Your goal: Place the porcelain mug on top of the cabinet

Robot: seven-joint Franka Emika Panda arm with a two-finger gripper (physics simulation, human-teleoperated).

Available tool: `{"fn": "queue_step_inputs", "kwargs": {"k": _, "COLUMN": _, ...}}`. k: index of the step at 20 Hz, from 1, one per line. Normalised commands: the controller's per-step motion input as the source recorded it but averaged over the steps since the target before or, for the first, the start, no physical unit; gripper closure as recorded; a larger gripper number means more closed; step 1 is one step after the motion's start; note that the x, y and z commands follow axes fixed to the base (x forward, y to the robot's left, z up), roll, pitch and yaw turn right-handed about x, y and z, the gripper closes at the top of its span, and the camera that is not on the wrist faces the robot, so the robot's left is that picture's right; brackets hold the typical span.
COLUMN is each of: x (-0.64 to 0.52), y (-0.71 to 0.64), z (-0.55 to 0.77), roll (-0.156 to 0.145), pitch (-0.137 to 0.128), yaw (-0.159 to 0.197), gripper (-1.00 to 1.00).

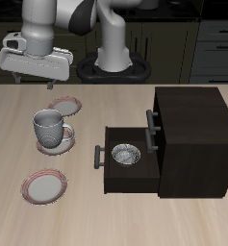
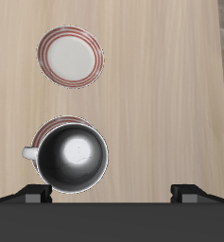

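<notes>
The porcelain mug (image 1: 50,128) stands upright on a small red-rimmed plate (image 1: 60,142), away from the cabinet's front. From the wrist view I look down into the mug (image 2: 74,156); its handle (image 2: 30,151) sticks out sideways. My gripper (image 1: 32,81) hangs open above the table, farther back than the mug and well above it. Its fingertips (image 2: 33,194) frame the view's edge with nothing between them, and the gripper (image 2: 112,192) does not touch the mug. The dark cabinet (image 1: 194,125) stands across the table, its flat top bare.
One cabinet drawer (image 1: 125,171) is pulled out toward the mug, with a small metallic bowl (image 1: 125,154) inside. A second plate (image 1: 64,104) lies farther back, a third (image 1: 45,185) nearer the front edge. A bare plate (image 2: 72,55) shows beyond the mug.
</notes>
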Motion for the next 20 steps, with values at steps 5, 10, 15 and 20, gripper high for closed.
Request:
{"fn": "queue_step_inputs", "kwargs": {"k": 5, "x": -0.05, "y": 0.08, "z": -0.41, "roll": 0.003, "pitch": -0.041, "yaw": 0.011, "gripper": -1.0}}
{"fn": "queue_step_inputs", "kwargs": {"k": 10, "x": 0.0, "y": 0.01, "z": -0.33, "roll": 0.022, "pitch": 0.035, "yaw": -0.041, "gripper": -1.0}}
{"fn": "queue_step_inputs", "kwargs": {"k": 15, "x": 0.01, "y": -0.1, "z": -0.21, "roll": -0.016, "pitch": 0.01, "yaw": -0.025, "gripper": -1.0}}
{"fn": "queue_step_inputs", "kwargs": {"k": 20, "x": 0.12, "y": -0.2, "z": -0.19, "roll": -0.039, "pitch": 0.014, "yaw": -0.037, "gripper": -1.0}}
